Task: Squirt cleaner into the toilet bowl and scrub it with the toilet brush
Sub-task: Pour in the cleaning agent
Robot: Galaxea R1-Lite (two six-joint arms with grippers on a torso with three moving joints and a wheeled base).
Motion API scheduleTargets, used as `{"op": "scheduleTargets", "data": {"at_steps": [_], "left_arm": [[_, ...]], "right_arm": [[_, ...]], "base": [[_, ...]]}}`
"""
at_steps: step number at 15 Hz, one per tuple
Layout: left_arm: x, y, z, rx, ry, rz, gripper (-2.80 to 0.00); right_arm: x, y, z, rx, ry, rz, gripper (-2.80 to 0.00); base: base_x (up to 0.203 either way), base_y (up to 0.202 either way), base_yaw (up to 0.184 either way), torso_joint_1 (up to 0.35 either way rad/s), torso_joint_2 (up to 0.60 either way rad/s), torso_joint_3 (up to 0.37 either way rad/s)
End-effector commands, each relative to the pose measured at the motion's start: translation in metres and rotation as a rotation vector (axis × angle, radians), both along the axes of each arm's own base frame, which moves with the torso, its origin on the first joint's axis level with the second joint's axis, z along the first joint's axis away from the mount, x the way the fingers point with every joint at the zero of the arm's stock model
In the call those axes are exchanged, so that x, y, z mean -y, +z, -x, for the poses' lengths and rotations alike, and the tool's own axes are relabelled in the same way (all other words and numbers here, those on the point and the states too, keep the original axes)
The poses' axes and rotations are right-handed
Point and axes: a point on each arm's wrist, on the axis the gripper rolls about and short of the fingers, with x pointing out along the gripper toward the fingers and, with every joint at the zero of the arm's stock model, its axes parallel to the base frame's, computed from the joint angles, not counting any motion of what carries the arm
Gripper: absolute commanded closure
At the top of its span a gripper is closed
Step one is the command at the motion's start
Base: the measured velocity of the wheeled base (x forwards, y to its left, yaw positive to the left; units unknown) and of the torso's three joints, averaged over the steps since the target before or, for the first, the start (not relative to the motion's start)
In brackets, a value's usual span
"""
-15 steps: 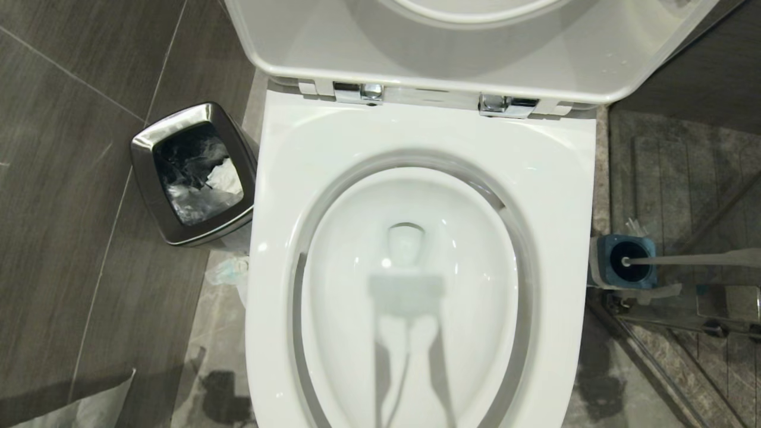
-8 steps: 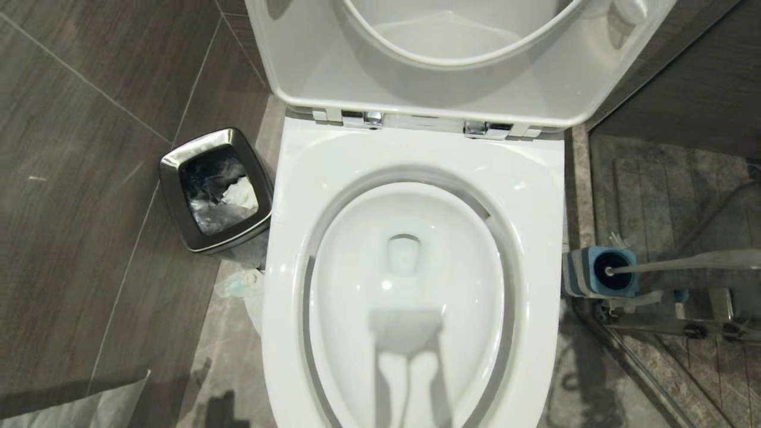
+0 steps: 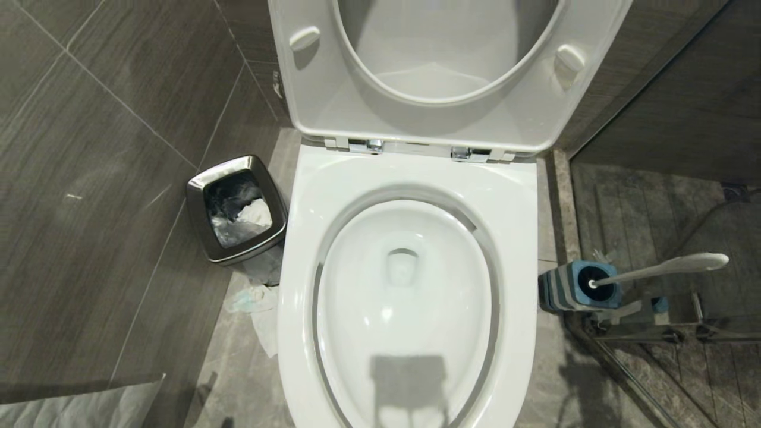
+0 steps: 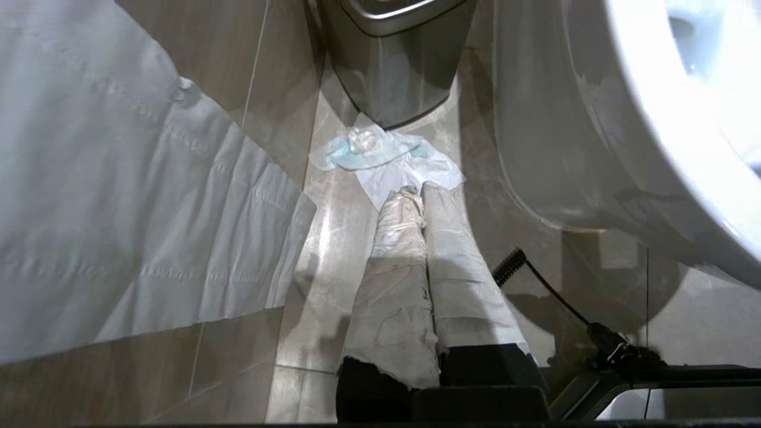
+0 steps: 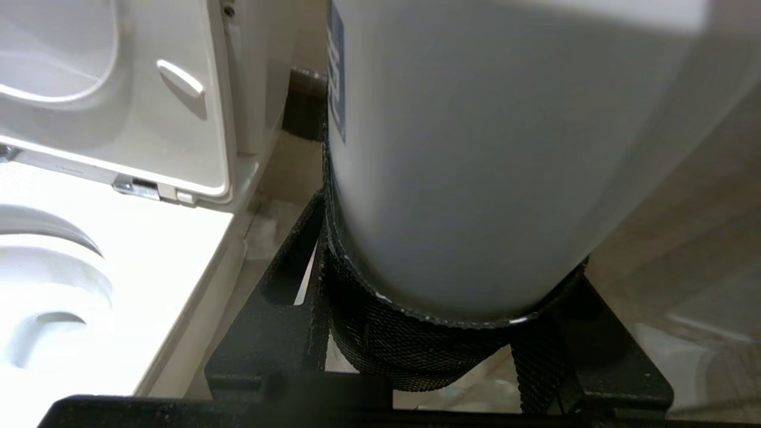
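The toilet bowl (image 3: 410,172) stands open in the middle of the head view, its seat and lid (image 3: 446,125) raised and the basin (image 3: 404,309) bare. To its right on the floor the toilet brush (image 3: 660,267) leans in its blue-and-grey holder (image 3: 574,288). Neither arm shows in the head view. In the right wrist view my right gripper (image 5: 440,285) is shut on the cleaner (image 5: 487,148), a white bottle against the dark mesh of the gripper's fingers, beside the bowl's rim (image 5: 148,267); its nozzle is out of view. My left gripper (image 4: 416,193) is shut and empty, low beside the bowl's outer wall (image 4: 594,119).
A small steel bin (image 3: 236,208) stands left of the toilet, with crumpled tissue (image 3: 255,303) on the floor in front of it. A hanging sheet of white paper (image 4: 119,208) is close to the left gripper. A glass partition with metal fittings (image 3: 654,327) lies right of the brush.
The head camera has risen and tipped up: the toilet, bin and brush look smaller and sit lower, and more of the raised lid shows. The things themselves have not moved.
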Motion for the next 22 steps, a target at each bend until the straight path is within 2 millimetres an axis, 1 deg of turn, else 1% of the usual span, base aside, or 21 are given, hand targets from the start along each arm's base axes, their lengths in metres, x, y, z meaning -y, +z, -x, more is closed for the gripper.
{"op": "scheduleTargets", "data": {"at_steps": [1, 4, 6, 8, 13, 17, 19, 20, 22], "left_arm": [[0.000, 0.000, 0.000, 0.000, 0.000, 0.000, 0.00], [0.000, 0.000, 0.000, 0.000, 0.000, 0.000, 0.00], [0.000, 0.000, 0.000, 0.000, 0.000, 0.000, 0.00], [0.000, 0.000, 0.000, 0.000, 0.000, 0.000, 0.00], [0.000, 0.000, 0.000, 0.000, 0.000, 0.000, 0.00], [0.000, 0.000, 0.000, 0.000, 0.000, 0.000, 0.00], [0.000, 0.000, 0.000, 0.000, 0.000, 0.000, 0.00], [0.000, 0.000, 0.000, 0.000, 0.000, 0.000, 0.00], [0.000, 0.000, 0.000, 0.000, 0.000, 0.000, 0.00]], "right_arm": [[0.000, -0.001, -0.004, -0.029, 0.001, 0.004, 0.00], [-0.001, -0.001, -0.012, -0.075, 0.006, 0.005, 0.00], [-0.001, 0.009, -0.022, -0.088, 0.015, -0.014, 0.00], [-0.002, 0.022, -0.036, -0.098, 0.035, -0.051, 0.00], [-0.004, 0.033, -0.064, -0.205, 0.083, -0.048, 0.00], [-0.007, 0.041, -0.101, -0.287, 0.060, 0.054, 0.00], [-0.012, 0.046, -0.119, -0.307, 0.072, 0.088, 0.00], [-0.017, 0.050, -0.128, -0.305, 0.090, 0.091, 0.00], [-0.034, 0.056, -0.147, -0.288, 0.134, 0.083, 0.00]], "base": [[0.000, 0.000, 0.000, 0.008, 0.01, 0.204], [0.000, 0.000, 0.000, 0.005, 0.00, 0.177], [0.000, 0.000, 0.000, 0.005, 0.00, 0.051], [0.000, 0.000, 0.000, 0.001, 0.00, 0.013], [0.000, 0.000, 0.000, 0.000, 0.00, 0.000], [0.000, 0.000, 0.000, 0.000, 0.00, 0.000], [0.000, 0.000, 0.000, 0.000, 0.00, 0.000], [0.000, 0.000, 0.000, 0.000, 0.00, 0.000], [0.000, 0.000, 0.000, 0.000, 0.00, 0.000]]}}
